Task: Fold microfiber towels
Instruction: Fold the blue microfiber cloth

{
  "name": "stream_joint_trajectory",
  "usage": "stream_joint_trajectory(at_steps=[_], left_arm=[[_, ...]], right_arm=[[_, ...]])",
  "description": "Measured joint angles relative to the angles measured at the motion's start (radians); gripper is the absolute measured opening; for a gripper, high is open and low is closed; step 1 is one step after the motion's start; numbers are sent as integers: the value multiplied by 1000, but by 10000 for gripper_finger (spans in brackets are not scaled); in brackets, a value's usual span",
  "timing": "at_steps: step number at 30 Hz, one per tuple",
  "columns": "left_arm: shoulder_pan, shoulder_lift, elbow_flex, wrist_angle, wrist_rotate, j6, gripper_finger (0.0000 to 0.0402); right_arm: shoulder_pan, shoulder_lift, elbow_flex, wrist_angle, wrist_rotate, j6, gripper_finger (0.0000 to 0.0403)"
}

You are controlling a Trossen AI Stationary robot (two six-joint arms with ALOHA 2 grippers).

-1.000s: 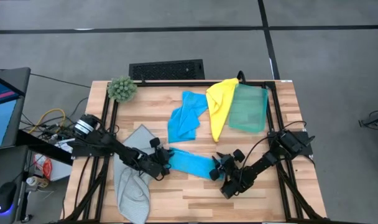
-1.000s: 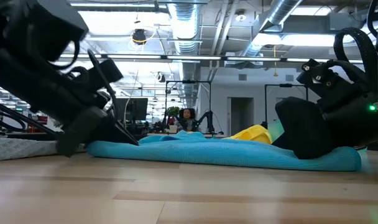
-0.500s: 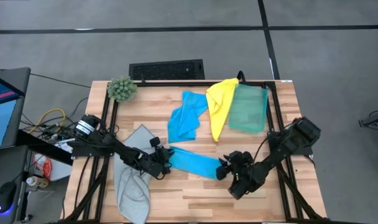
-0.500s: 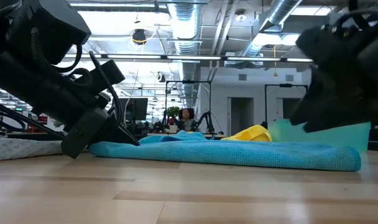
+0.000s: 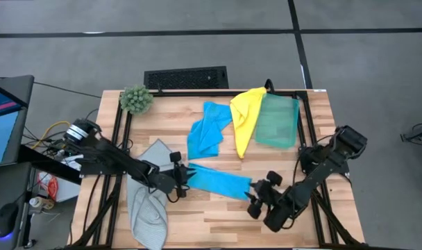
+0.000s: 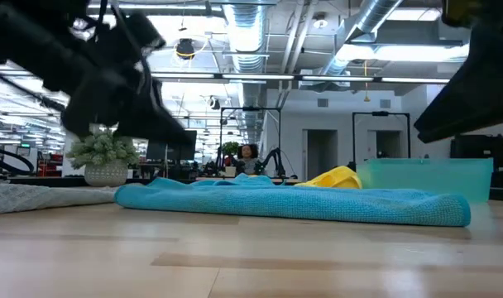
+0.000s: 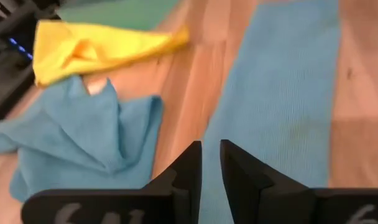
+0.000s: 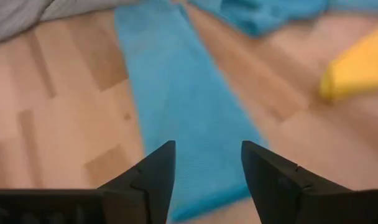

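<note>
Both grippers have lifted off the folded blue towel at lower centre: the left gripper hangs over its left end, fingers nearly together and empty, while the right gripper, fingers spread and empty, has backed off its right end. The wooden table also holds a grey towel at lower left; ceiling ducts show in the room behind.

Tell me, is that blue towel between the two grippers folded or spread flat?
Folded: the blue towel lies as a narrow strip, with a thick rounded edge in the low view.

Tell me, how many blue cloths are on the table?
2: a folded blue strip near the front between both arms, and a crumpled blue cloth behind it, beside the yellow cloth.
</note>
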Motion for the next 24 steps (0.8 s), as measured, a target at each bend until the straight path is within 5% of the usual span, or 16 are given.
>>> stream_joint_trajectory(at_steps=[5, 13, 24], left_arm=[[0, -52, 0, 5, 77, -34, 52], [-13, -21, 1, -4, 251, -231, 52], [-27, 151, 1, -40, 150, -363, 52]], right_arm=[[-89, 103, -2, -1, 8, -110, 170], [-90, 216, 2, 51, -51, -9, 119], [29, 228, 0, 358, -37, 221, 97]])
